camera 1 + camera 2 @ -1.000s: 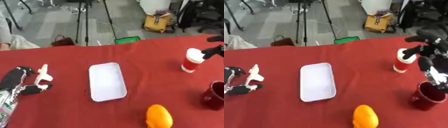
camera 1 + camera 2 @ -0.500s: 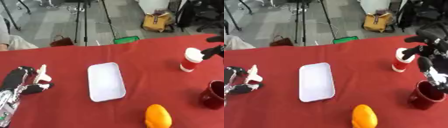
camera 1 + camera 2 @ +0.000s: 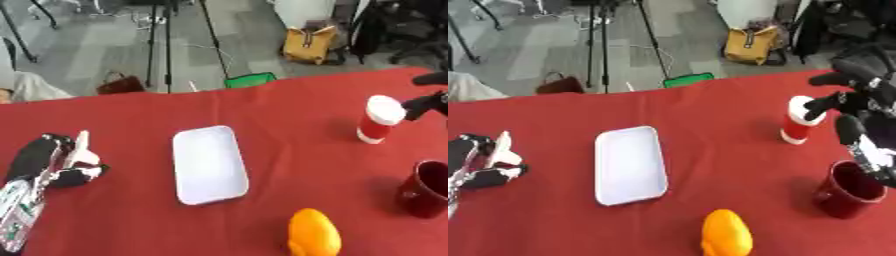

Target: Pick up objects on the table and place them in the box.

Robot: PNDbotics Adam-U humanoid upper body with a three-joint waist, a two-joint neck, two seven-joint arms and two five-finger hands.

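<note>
A table covered in red cloth (image 3: 262, 105) fills the lower part of both views, its far edge running across just below the grey floor with tripod legs, a yellow bag (image 3: 311, 42) and a small green box (image 3: 248, 80) beyond it. Much of the cloth is bare: a wide stretch lies open between the left hand and the tray, and another between the tray and the cup.

The white tray (image 3: 208, 164), a shallow rounded rectangle with a raised rim, lies flat near the middle of the table, long side running away from the robot, nothing in it.

The right hand (image 3: 859, 107) reaches in from the right edge, its dark fingers curved and spread apart beside the cup's top; one fingertip lies at the lid, but whether it touches cannot be told. It clasps nothing.

The left hand (image 3: 52, 162) rests on the cloth near the left edge, well apart from the tray, fingers relaxed and pointing away from the robot, holding nothing.

The dark red mug (image 3: 846, 190) stands upright near the right edge, mouth open upward, just below the right hand.

The orange object (image 3: 313, 235), rounded and smooth, sits at the near edge, in front of the tray and to its right.

The red cup (image 3: 378, 120) with a white lid stands upright to the right of the tray, well apart from it.
</note>
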